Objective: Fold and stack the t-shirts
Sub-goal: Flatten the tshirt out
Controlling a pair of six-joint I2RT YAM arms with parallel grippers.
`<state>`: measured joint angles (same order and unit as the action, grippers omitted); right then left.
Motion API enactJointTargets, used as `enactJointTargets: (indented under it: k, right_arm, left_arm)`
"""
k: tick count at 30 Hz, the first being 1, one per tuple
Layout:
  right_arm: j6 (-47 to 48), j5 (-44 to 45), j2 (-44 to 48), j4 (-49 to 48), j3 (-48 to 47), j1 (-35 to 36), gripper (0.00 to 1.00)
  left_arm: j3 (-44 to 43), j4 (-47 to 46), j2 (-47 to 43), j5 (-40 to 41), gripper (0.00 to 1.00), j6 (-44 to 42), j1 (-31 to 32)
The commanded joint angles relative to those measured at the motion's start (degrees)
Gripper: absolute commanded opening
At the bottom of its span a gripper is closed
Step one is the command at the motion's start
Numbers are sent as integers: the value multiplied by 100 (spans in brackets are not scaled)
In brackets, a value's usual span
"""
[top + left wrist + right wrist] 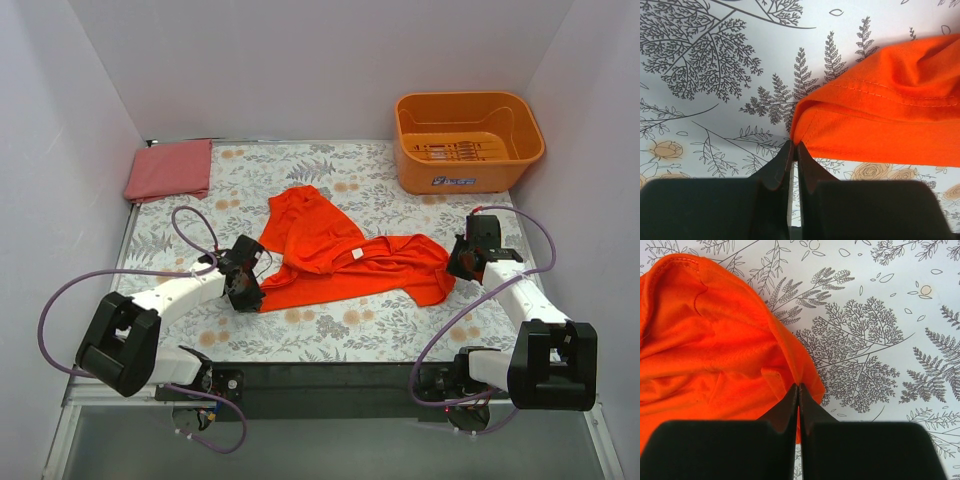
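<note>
orange-red t-shirt [335,262]: lies crumpled and unfolded across the middle of the surface [330,335]. one part is bunched toward the far side and a longer part runs out to the right. a small white neck label [356,255] faces up near its middle.

left fingers [792,156]: together, pinched on a hemmed corner at the shirt's near-left edge, low against the surface.

right fingers [798,395]: together, clamped on a fold of cloth at the shirt's right end. orange cloth shows on both sides of the tips.

pinkish-red t-shirt [168,170]: folded rectangle, flat at the far-left corner, well apart from the orange-red one.

orange tub [468,140]: upright at the far-right corner, with a sticker on its near wall.

the surface carries a leaf-and-flower print.
</note>
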<state>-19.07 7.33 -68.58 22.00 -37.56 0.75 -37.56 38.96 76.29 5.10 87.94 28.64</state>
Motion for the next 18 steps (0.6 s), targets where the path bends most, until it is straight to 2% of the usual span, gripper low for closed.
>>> enactJointTargets:
  k: [1,7,11,18]
  right_arm:
    - [70,-65,125,-231,109,-14,3]
    - [26,-434,195,-258,240,-23,3]
    - [0,-435,310,-231,398,-14,3]
    - [0,-373,494,-12,557,-14,3]
  left_arm:
    - [223,-11,307,236,0,109,54]
    - [-250,270,378,1087,0,-153,-209]
    - [-479,34,238,1011,0,-777,-1454]
    - [-771,-309,333,1221,0,-1262,-2214]
